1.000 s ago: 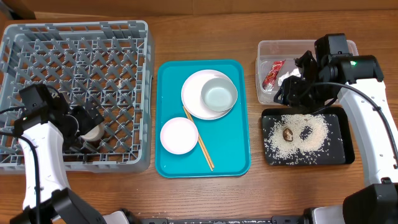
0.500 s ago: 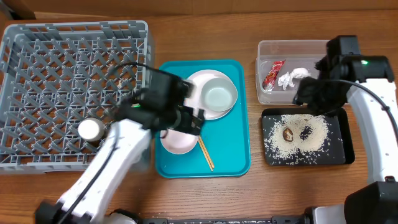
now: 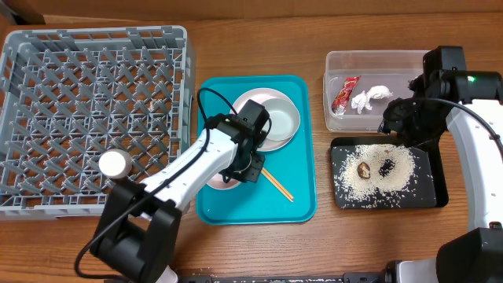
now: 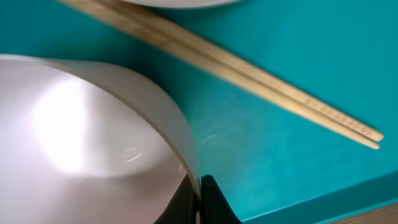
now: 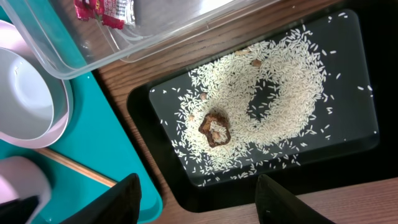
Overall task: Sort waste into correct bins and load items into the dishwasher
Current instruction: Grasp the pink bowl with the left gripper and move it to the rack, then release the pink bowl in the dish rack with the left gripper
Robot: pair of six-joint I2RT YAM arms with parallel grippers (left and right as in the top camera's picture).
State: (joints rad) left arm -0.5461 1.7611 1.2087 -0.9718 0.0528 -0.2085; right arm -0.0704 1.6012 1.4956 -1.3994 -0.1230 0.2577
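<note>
My left gripper [image 3: 250,167] is shut on the rim of the pink bowl [image 3: 220,181], which sits on the teal tray [image 3: 295,196]. In the left wrist view the bowl's wall [image 4: 93,124] is pinched between my fingertips, with the chopsticks [image 4: 249,71] lying just beyond. A white plate [image 3: 245,118] carries the grey-white bowl [image 3: 277,119]. The small white cup [image 3: 114,163] stands in the grey dish rack [image 3: 94,33]. My right gripper [image 3: 401,122] hangs open and empty over the black tray [image 5: 348,155] of rice [image 5: 267,99] and a brown bit [image 5: 214,127].
The clear tub [image 3: 377,59] at the back right holds the red wrapper [image 3: 344,93] and the white tissue [image 3: 369,98]. A dark bit [image 3: 387,166] lies in the rice. Chopsticks [image 3: 275,182] lie slanted on the teal tray beside my left gripper.
My left arm swung from the rack, leaving the cup there, over to the teal tray and shut on the pink bowl's rim. The chopsticks turned. My right gripper drew back rightward from the tub.
</note>
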